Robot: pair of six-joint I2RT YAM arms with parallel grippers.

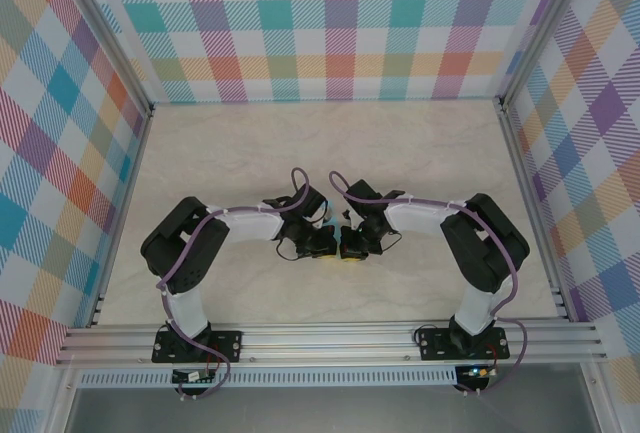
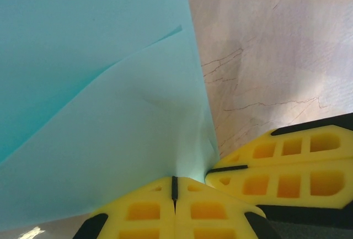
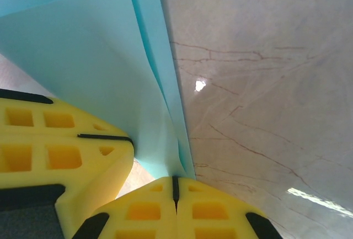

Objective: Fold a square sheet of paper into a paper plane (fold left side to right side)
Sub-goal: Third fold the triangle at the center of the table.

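The paper plane is a turquoise sheet (image 2: 99, 112) folded into overlapping layers, with a slanted flap edge showing. It rises from the closed tips of my left gripper (image 2: 175, 179), which is shut on its lower edge. In the right wrist view the same paper (image 3: 105, 57) stands with several layered edges, and my right gripper (image 3: 175, 179) is shut on its bottom corner. The two grippers pinch the paper side by side: the right gripper's yellow fingers (image 2: 287, 167) lie just right of the left one, and the left gripper's fingers (image 3: 55, 150) just left of the right one. From above, both grippers (image 1: 338, 245) meet at mid-table.
The marble-patterned tabletop (image 1: 330, 143) stretches behind the arms. Checked walls (image 1: 330, 23) and aluminium rails (image 1: 330, 338) close it in on all sides. Both arms bend inward from their bases at the near edge.
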